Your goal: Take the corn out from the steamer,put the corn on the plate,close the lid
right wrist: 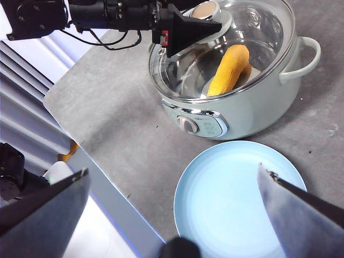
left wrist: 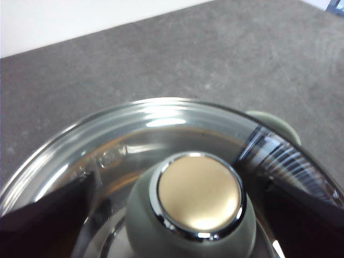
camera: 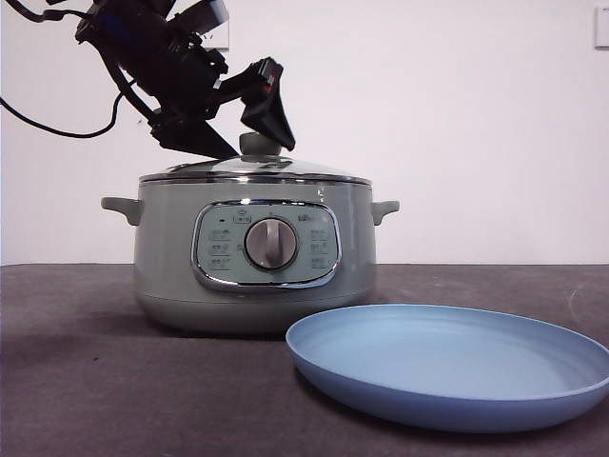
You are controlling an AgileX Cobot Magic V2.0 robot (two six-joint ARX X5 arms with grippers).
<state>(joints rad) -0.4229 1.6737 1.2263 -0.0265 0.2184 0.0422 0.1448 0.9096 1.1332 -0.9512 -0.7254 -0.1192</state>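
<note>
left gripper (camera: 249, 119) spread open around the lid (camera: 255, 169) knob; corn (right wrist: 230, 70) partly hidden under glass.

From my front view the light is bright and even against a white wall, with a soft shadow under the steamer (camera: 252, 262) and the plate (camera: 457, 367) on the dark tabletop (camera: 95, 381). My left wrist view is soft and blurred, with white glare streaks across the glass lid (left wrist: 134, 126) and a sheen on its knob (left wrist: 199, 193). In my right wrist view, my own fingers (right wrist: 45, 212) loom out of focus, while the scene beyond stays sharp and evenly lit.
</note>
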